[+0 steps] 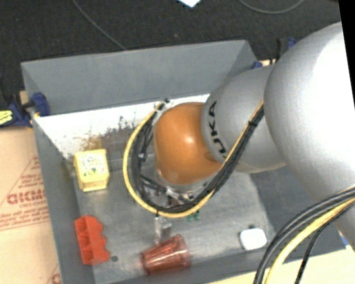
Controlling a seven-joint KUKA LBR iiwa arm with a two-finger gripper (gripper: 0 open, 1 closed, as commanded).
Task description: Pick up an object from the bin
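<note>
Approach step: gripper [162, 227] is hovering just 12 o'clock of the toppled reddish cup [166, 258]; aperture cannot be told; next move is probably needing descent.

Matt grey metal bin [64, 209]; glossy translucent red plastic cup [165, 257].

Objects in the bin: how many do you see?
4: yellow box back left, red block front left, reddish cup front middle, white piece front right. The arm may hide others.
</note>
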